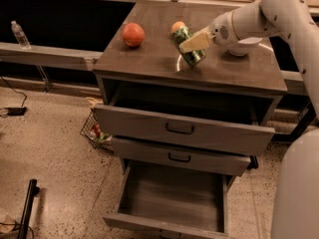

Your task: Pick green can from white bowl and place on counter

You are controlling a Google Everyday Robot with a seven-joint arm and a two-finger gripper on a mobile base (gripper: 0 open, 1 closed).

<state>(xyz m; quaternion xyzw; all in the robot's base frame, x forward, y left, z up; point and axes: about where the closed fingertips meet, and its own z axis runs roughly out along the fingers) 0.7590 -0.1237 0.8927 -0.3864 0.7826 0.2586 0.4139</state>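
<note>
The green can (189, 47) is tilted between my gripper's (192, 44) pale fingers, its lower end at or just above the counter (149, 59) beside the thin white curved line. My gripper is opening around the can and comes in from the right on a white arm. The white bowl (242, 47) stands on the right part of the counter, largely hidden behind my wrist.
A red-orange fruit (133, 34) sits on the counter's left, and a smaller orange one (176, 27) just behind the can. Below, three drawers (184, 128) stand open, the bottom one (169, 198) furthest. A wire basket (96, 132) sits on the floor to the left.
</note>
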